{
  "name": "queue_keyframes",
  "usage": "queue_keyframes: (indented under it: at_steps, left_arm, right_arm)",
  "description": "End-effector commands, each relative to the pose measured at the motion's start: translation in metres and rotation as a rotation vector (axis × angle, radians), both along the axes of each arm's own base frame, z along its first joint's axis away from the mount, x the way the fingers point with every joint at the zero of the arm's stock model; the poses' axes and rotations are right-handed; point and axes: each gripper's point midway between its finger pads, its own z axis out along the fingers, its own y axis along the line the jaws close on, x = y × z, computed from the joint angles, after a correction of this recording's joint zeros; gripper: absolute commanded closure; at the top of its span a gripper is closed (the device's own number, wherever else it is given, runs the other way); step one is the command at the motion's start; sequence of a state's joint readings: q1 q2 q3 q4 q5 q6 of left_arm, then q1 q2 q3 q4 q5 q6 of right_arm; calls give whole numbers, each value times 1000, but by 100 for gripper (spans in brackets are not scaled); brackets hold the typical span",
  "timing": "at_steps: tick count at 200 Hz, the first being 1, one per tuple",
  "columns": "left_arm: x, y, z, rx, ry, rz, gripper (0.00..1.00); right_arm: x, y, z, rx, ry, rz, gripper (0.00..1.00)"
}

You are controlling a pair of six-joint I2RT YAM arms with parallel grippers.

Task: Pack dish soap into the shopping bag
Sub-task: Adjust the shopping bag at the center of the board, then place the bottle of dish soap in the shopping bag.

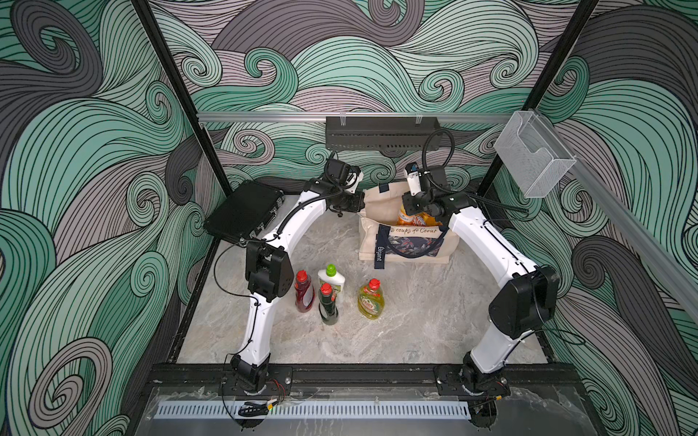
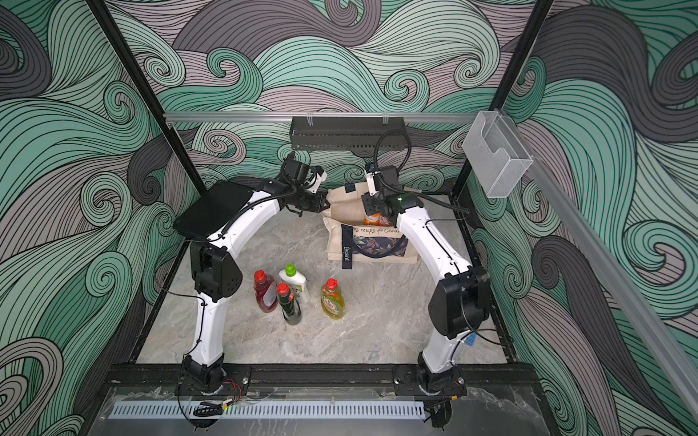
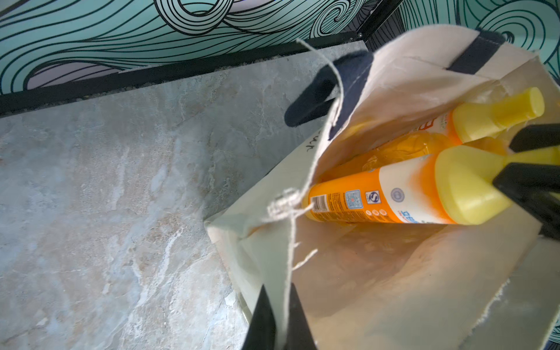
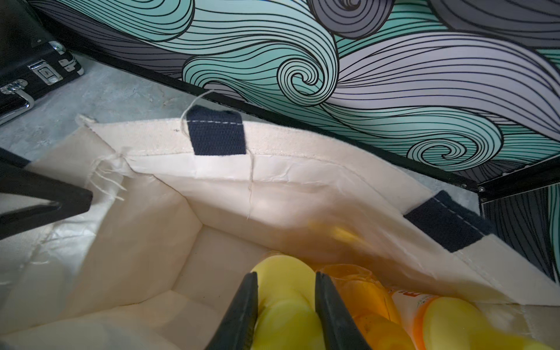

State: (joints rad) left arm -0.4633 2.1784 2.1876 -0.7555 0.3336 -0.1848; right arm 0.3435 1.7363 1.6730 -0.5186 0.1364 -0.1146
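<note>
Canvas bag partly hides orange bottles; left jaws clamp rim, right jaws cap

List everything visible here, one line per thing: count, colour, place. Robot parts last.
shopping bag: one, cream, navy handles, back of table.
orange bottles: two, yellow-capped, inside bag.
amber bottle: one, translucent, inside bag.
red bottle: one, red cap, near left arm.
white bottle: one, green cap, beside it.
dark-green bottle: one, red cap, same cluster.
yellow bottle: one, red cap, beside the cluster.
black case: one, back corner behind left arm.
black tray: one, rear rail.
clear holder: one, side rail.
left gripper: shut on bag's rim.
right gripper: shut on an orange bottle's cap.
</note>
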Motion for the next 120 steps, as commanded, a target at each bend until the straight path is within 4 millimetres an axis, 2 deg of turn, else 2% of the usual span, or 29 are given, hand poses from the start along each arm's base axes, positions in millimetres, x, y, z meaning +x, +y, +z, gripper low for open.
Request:
queue_keyframes:
  at_steps: [1, 31, 72, 120]
  left_arm:
    - [-11, 1, 27, -31, -38, -7, 93]
    - [-17, 3, 40, -53, -62, -5, 93]
    - [-18, 0, 48, -82, -72, -15, 91]
    - [-18, -2, 48, -94, -67, -21, 91]
  right_arm:
    - [26, -20, 49, -71, -197, -85, 100]
    - [37, -18, 45, -75, -199, -87, 100]
    - [42, -14, 45, -66, -205, -82, 100]
    - [46, -27, 49, -64, -227, -113, 100]
